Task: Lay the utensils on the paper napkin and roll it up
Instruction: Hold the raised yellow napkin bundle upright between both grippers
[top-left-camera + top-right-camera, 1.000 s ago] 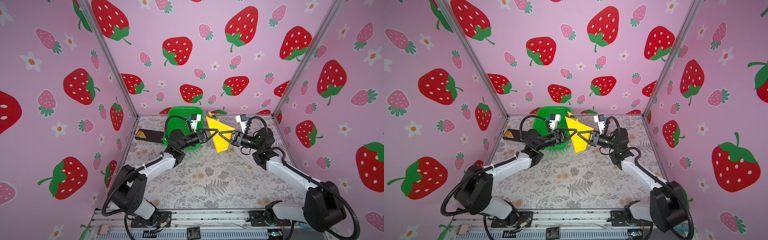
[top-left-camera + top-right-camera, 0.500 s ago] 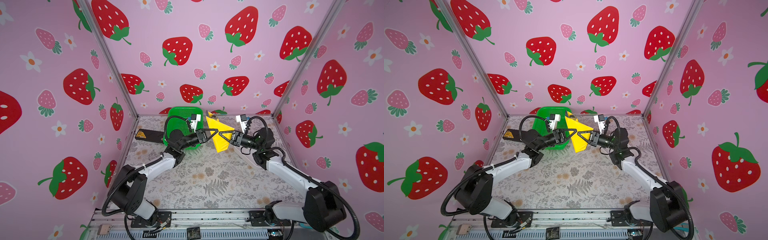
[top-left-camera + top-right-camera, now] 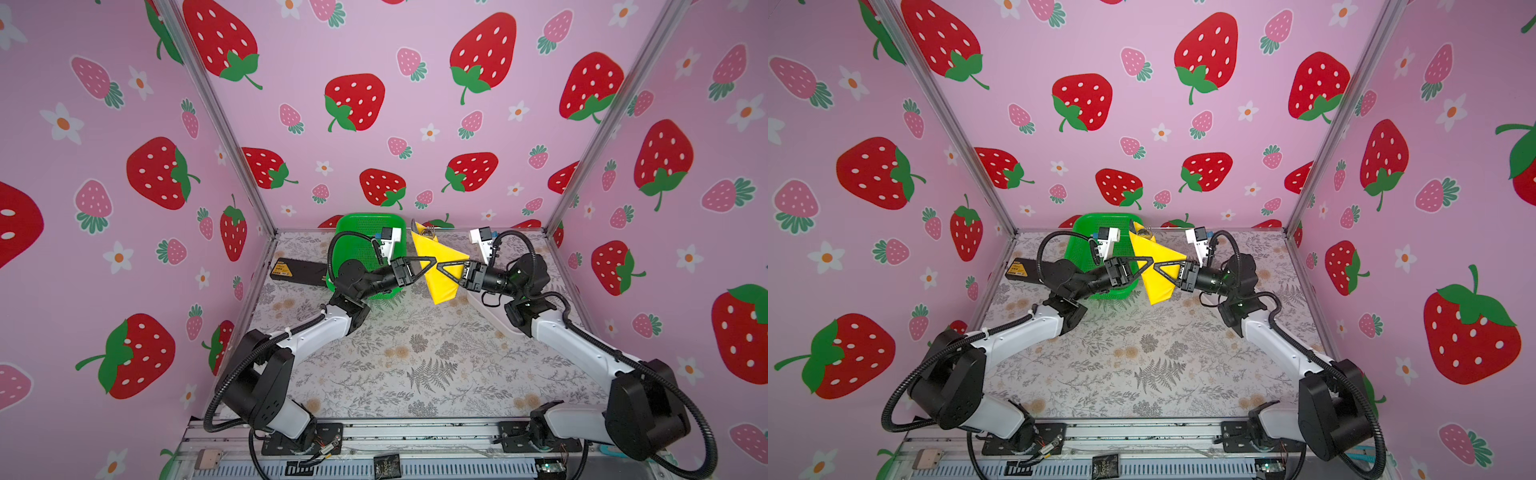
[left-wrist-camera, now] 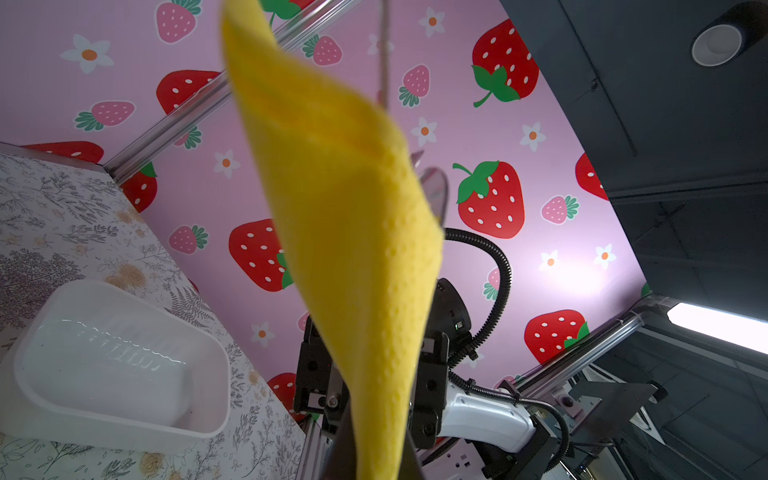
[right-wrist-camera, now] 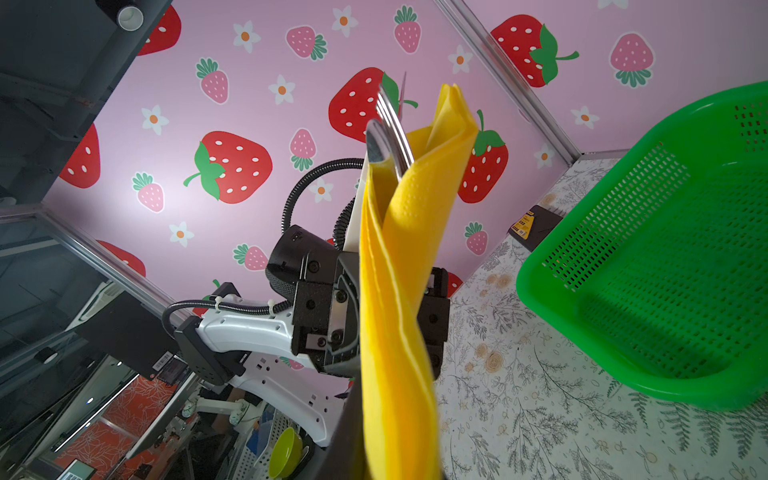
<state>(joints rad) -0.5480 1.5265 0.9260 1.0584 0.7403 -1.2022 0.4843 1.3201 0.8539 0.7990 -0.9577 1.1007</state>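
holding the paper napkin (image 3: 441, 286) up, apparently clear of the table (image 3: 415, 353), rolled loosely about the utensils (image 5: 392, 133) and standing on end with some tilt, just beside the green basket (image 3: 357, 226). showing fork tines and a spoon bowl out of the roll's upper end in the right wrist view; hiding the handles inside the paper. pinched from the left by the left gripper (image 3: 433, 262), clamped on the roll's middle, and from the right by the right gripper (image 3: 440, 266), likewise clamped, with tips almost meeting.

looks like the rolling step, with wrapping still under way and the paper still loose. calls next for more re-gripping and rolling in the air at the same place, keeping the open end raised to avoid spilling cutlery, and releasing one side at a time to keep the paper from springing loose.
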